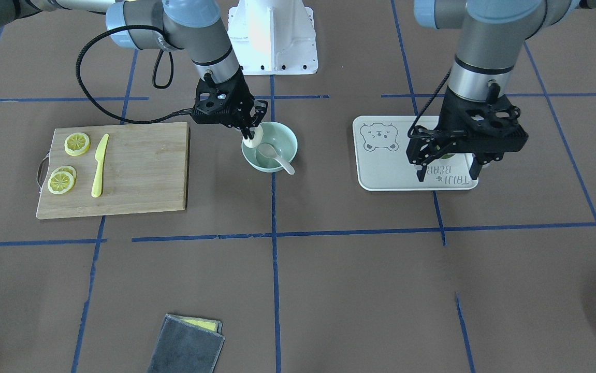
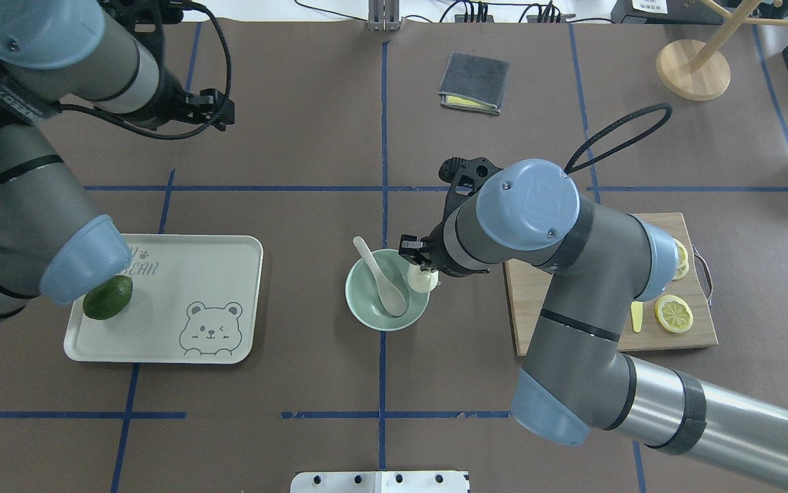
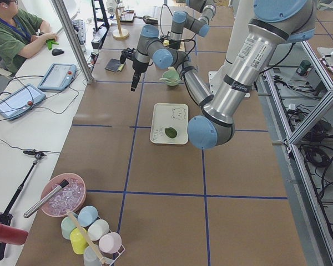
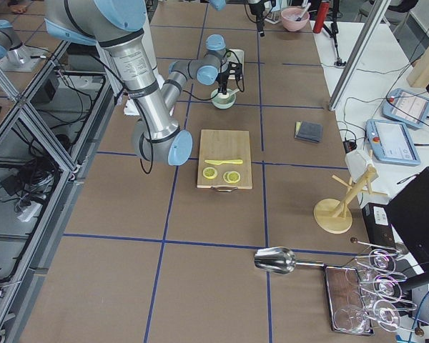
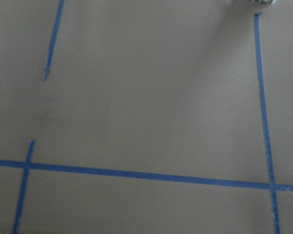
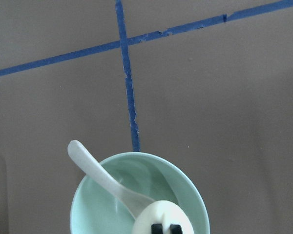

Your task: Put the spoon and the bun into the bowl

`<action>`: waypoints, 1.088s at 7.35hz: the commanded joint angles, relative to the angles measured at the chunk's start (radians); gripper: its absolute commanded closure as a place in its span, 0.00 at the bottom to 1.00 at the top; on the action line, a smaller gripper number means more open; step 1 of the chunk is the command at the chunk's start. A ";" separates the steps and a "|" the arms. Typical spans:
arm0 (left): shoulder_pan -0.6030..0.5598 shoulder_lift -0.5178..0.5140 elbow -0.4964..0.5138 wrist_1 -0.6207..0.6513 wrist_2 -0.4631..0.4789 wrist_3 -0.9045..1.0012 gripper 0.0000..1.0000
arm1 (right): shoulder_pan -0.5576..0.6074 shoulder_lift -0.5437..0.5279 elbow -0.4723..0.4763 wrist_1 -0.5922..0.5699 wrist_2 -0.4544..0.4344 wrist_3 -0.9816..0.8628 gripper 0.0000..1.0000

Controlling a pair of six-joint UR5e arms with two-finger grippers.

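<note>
Two grippers: right gripper [image 1: 249,133] tilted down, pinching bun [image 2: 423,281] at bowl [image 2: 365,294] rim; spoon [image 2: 380,274] handle points away from robot, leftward; left gripper [image 1: 448,173] spread, empty.

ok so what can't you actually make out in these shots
- bun: the right wrist view's bottom edge cuts it; overhead, right arm covers most. Whether it touches the bowl: cannot tell.
- avocado: overhead, left elbow hides part; front view, left claw covers most.
- yellow knife: overhead, right arm hides most.
</note>
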 commanded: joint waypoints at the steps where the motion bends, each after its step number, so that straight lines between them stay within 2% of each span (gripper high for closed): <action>1: -0.096 0.066 0.001 -0.003 -0.024 0.191 0.00 | -0.012 0.031 -0.022 0.002 -0.010 0.008 0.03; 2: -0.124 0.091 0.003 -0.007 -0.036 0.257 0.00 | -0.011 0.034 -0.022 0.003 -0.021 0.010 0.00; 5: -0.161 0.132 0.011 -0.015 -0.039 0.349 0.00 | 0.000 0.033 -0.003 -0.003 -0.021 0.007 0.00; 7: -0.262 0.180 0.032 -0.015 -0.126 0.515 0.00 | 0.061 -0.006 0.106 -0.155 0.002 -0.047 0.00; 8: -0.322 0.191 0.067 -0.015 -0.171 0.611 0.00 | 0.098 -0.032 0.168 -0.226 0.007 -0.159 0.00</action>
